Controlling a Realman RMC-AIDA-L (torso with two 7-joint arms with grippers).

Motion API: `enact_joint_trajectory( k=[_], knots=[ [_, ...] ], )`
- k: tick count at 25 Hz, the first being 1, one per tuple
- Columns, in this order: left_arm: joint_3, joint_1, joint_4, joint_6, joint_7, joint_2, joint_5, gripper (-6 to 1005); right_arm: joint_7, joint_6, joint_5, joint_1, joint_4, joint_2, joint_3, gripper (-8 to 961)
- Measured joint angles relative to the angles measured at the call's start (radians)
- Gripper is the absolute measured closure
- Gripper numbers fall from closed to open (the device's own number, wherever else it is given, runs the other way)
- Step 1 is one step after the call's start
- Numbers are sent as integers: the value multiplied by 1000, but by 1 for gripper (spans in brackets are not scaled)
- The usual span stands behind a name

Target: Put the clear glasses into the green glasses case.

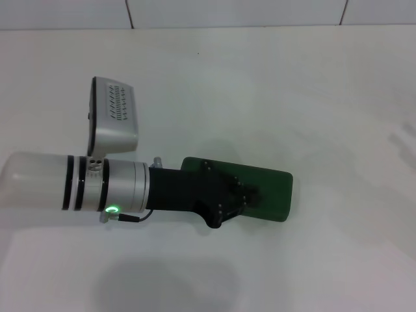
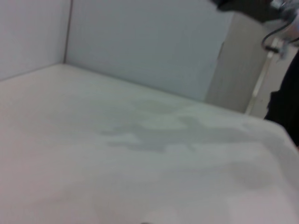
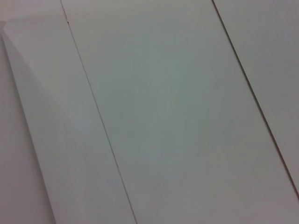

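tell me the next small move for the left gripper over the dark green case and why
Probably lift the left gripper straight up. In the head view it sits on the dark green oblong glasses case, which looks shut, and the clear glasses are nowhere visible, so backing off would confirm the case is closed.

- The worktop (image 1: 292, 91) is a smooth white surface with a soft, matt look, showing only faint shadows.
- The green glasses case (image 1: 273, 192) looks like hard plastic, dark green, with a slight sheen along its right edge.
- The left pincer (image 1: 250, 195) over the case is matt black, plastic-looking, dotted with small pale screw heads.
- The left arm (image 1: 123, 185) behind it has a brushed silvery metal sleeve, black bands and a cloudy white plastic shell farther left.
- The box-shaped camera housing (image 1: 114, 120) on the arm is pale grey, smooth, with a perforated face.
- The far wall panels (image 3: 177, 116) are plain, smooth and matt white, split by thin dark seams.
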Motion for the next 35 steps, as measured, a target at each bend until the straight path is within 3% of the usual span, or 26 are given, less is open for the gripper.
enact_joint_trajectory(
  k=[6,13,19,25,28,33,35],
  knots=[
    [-9,47,95,121,-19,7,-67,874,-18,11,-3,1,0,-1,-47,534],
    [-43,138,248,174,-180,41,-117,830,-87,40,-4,2,-9,3,-237,531],
    [-114,164,235,316,-101,73,-116,610,-98,82,-4,29,-1,19,-354,527],
    [-291,198,177,544,-5,80,-119,479,-113,50,8,73,4,44,-509,502],
    [-303,216,176,567,-10,97,-120,413,-122,19,19,101,8,48,-602,467],
    [-304,231,176,569,-7,106,-103,283,-123,-3,36,159,38,48,-690,409],
    [-303,241,176,570,-4,109,-96,285,-125,-10,42,193,62,50,-725,399]
  ],
)
